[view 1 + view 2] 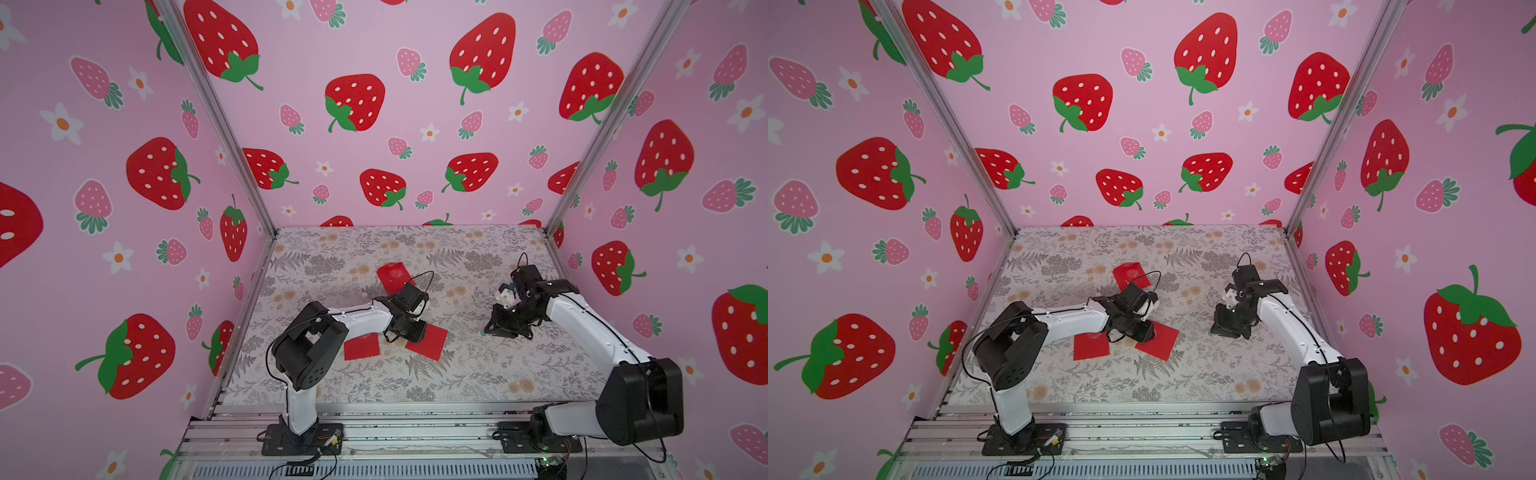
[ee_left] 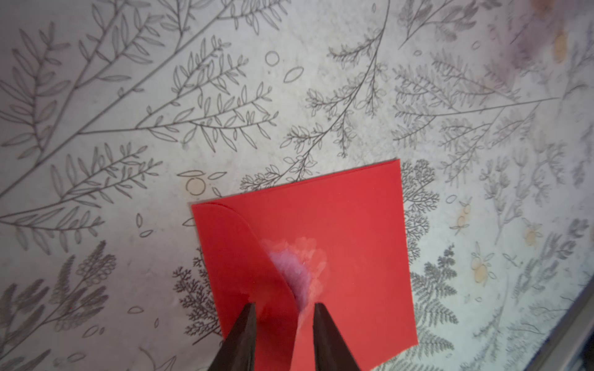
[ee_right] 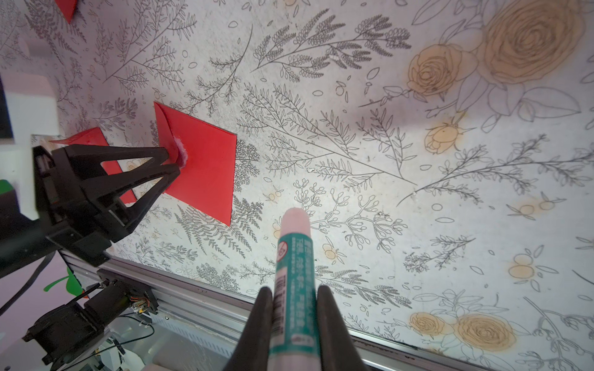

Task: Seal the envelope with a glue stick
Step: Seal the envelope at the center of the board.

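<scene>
The right gripper (image 3: 294, 290) is squeezing the glue stick (image 3: 294, 250), middle right in both top views. The left gripper (image 2: 284, 308) is hanging, jaws a little apart, over the red envelope (image 2: 337, 225) near the middle.

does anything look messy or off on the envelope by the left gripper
Yes. The red envelope at the left gripper has a blotchy whitish-pink glue smear spreading past the flap onto its face, and the flap's edge there curls up instead of lying flat, so it does not look sealed.
</scene>
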